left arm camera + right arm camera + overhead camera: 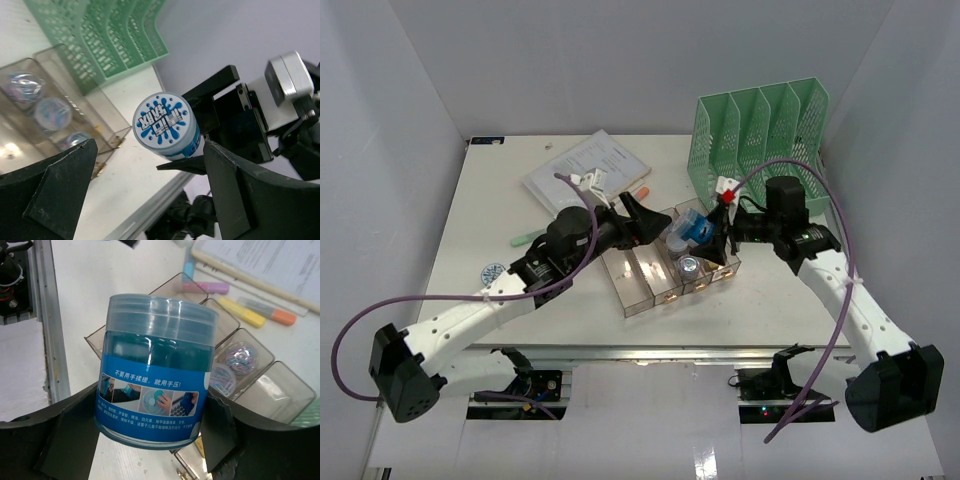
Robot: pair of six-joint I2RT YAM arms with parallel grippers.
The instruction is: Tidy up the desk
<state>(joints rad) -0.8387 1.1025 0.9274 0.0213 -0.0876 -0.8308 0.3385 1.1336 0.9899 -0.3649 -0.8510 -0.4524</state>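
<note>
Both arms share one build. The left arm (485, 305), at the lower left of the overhead view, has a white link dotted with small dark holes. It sits between rounded black joint housings and a boxy black base (405, 378). The right arm (855, 300), lower right, matches it. A purple cable (348, 340) loops off each arm, bound by white ties. A small red tag (726, 195) shows near the centre. The fingers (55, 195) are matte black wedges.
</note>
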